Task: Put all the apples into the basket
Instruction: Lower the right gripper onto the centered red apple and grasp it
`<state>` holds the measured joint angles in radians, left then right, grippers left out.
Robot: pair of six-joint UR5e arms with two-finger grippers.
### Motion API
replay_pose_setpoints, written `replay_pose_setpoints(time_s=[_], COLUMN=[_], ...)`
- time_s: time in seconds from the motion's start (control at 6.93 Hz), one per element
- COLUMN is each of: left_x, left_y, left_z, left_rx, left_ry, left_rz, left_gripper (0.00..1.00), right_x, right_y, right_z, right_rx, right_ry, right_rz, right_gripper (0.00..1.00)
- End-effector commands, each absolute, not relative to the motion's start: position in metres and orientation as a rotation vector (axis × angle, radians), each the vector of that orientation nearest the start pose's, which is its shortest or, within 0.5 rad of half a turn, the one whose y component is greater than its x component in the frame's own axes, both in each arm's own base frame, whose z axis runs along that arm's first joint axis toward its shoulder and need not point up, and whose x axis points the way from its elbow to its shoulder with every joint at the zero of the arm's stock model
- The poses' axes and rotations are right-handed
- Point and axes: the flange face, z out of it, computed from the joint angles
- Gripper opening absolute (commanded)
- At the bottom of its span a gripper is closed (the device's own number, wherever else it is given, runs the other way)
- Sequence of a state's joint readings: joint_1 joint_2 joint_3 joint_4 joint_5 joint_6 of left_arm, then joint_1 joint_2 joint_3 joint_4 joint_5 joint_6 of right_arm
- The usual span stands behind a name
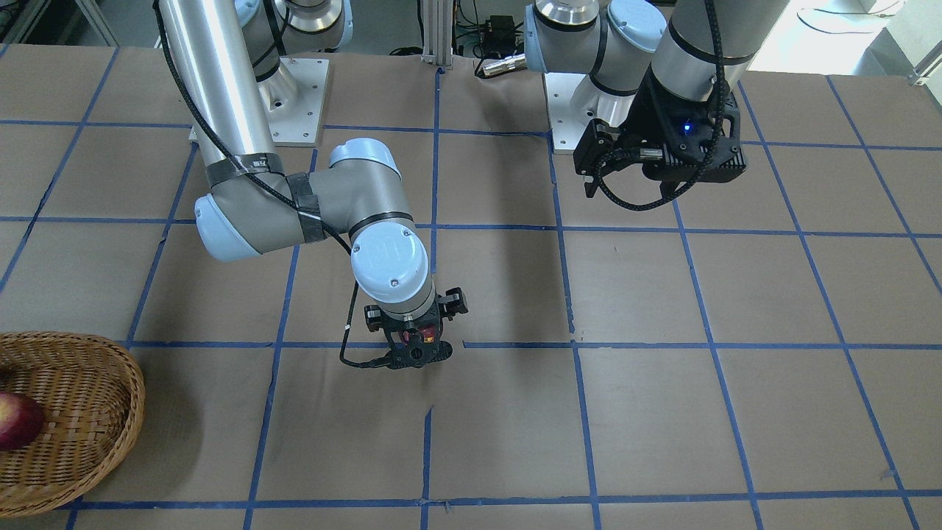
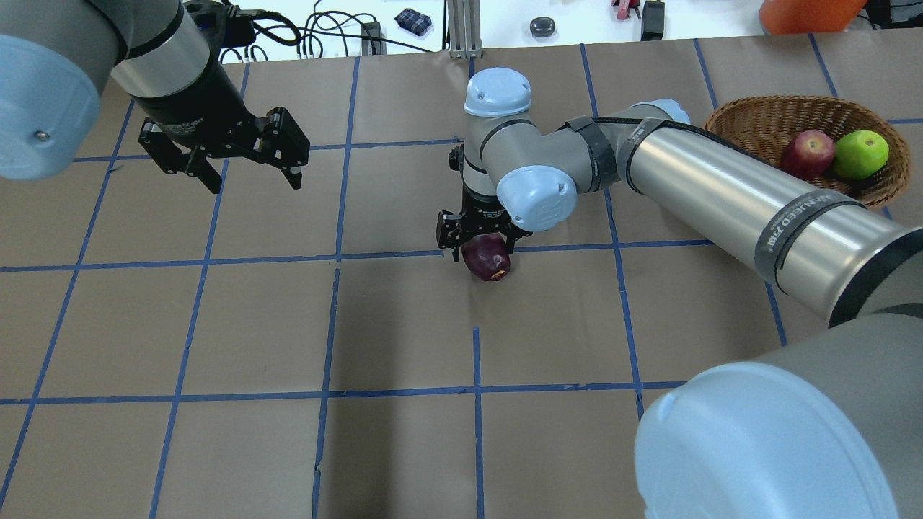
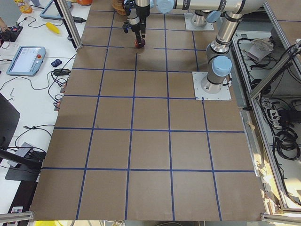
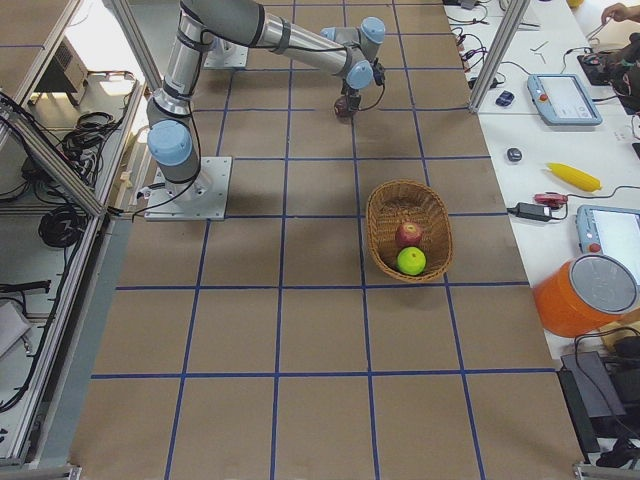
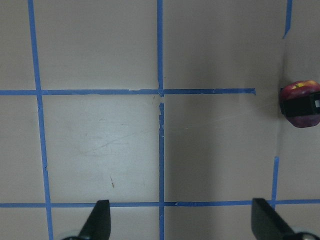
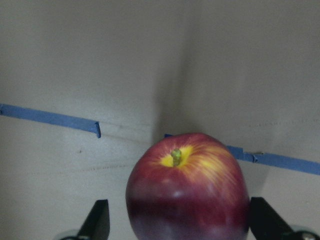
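Apples are counted as three here, and two are already laid in the basket (image 2: 764, 122): the red apple (image 2: 806, 153) and the green apple (image 2: 859, 153), side by side. The dark apple (image 2: 487, 261) (the one with a yellow patch by its stem) is seen on the table (image 2: 404, 324), well apart from the basket. The right gripper (image 2: 482, 244) is placed over it, with the fingers (image 6: 100, 220) spread wide, one on each side, so the apple is not yet squeezed. The left gripper (image 2: 256, 184) is held off to the side, fingers spread too, with nothing in it. The grab looks like the step in hand. To do it well, the fingers should be closed slowly on the widest part of the apple, so it is not pushed out or rolled away. It should then be lifted straight up before it is carried over.
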<state>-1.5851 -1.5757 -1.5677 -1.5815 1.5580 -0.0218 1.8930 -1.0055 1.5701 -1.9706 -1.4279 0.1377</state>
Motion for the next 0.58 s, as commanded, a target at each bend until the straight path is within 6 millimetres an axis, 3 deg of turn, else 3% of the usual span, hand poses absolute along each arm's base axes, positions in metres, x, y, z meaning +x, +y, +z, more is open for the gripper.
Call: replay_pose_setpoints(time_s=[0.0,0.14,0.29,0.43], left_x=[-0.141,-0.141,-0.142,-0.142], left_y=[-0.491,-0.491,-0.491,-0.491], left_z=[0.486,0.486,0.486,0.485], left_rx=[-0.012,-0.012,-0.010,-0.010], left_ry=[3.152,3.151,3.151,3.149], left_rz=[0.020,0.020,0.017,0.022], left_gripper=[1.00,1.00,1.00,1.00], right_x=[0.342,0.341,0.343,0.341], right_y=[-0.563,-0.566,-0.572,-0.575], right_z=[0.189,0.191,0.195,0.199], right_rx=[-0.251,-0.243,-0.167,-0.096], right_ry=[3.031,3.034,3.037,3.044], right_rz=[0.296,0.261,0.187,0.177], right_gripper=[1.00,0.97,0.58,0.01])
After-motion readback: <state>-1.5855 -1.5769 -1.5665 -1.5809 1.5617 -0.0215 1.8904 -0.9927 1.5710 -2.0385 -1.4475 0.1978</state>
